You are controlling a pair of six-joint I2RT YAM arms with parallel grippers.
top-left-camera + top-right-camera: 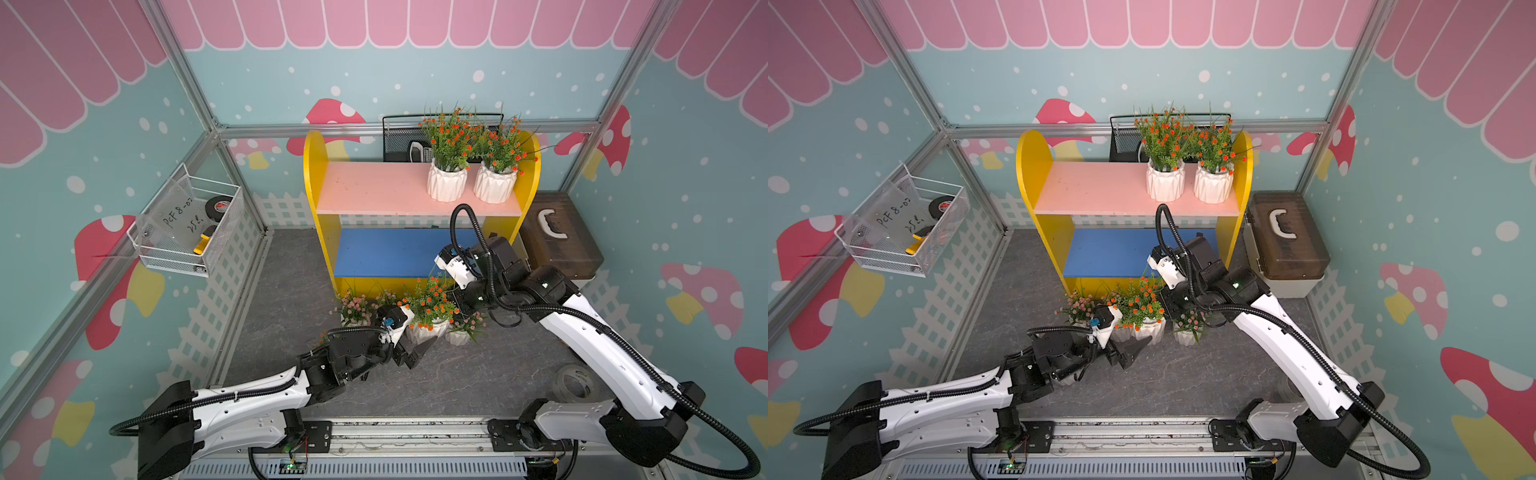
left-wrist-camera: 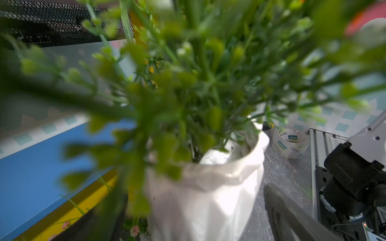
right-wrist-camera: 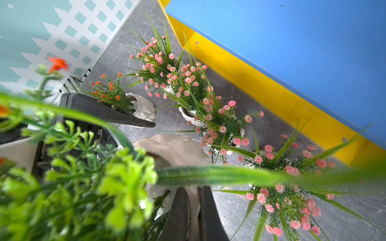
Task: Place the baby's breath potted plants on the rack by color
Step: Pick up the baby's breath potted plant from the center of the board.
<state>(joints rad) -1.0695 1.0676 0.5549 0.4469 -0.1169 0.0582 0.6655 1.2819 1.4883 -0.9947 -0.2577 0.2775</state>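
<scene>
— Grip?
— My right gripper (image 3: 193, 192) is pressed together on the thin rim of an orange-flowered potted plant (image 1: 430, 305), its faceted white pot (image 1: 424, 332) held above the grey veined floor (image 1: 415, 386). My left gripper (image 1: 415, 351) is spread wide at the same pot.
— And the rack (image 1: 318, 187)?
— Just behind; two orange-flowered plants (image 1: 446, 183) (image 1: 494, 185) stand on its smooth pink shelf (image 1: 374, 187).

Teal walls (image 1: 415, 75), pink scalloped awning print, mushrooms; aluminium frame posts (image 1: 187, 79); grey marbled counter (image 1: 457, 374); white wire basket (image 1: 174, 257); brown-lidded storage box (image 1: 557, 245).

Left claw (image 1: 419, 353) gapes wide, held low; right claw (image 3: 193, 196) pinched closed; both arms stretched forward.
</scene>
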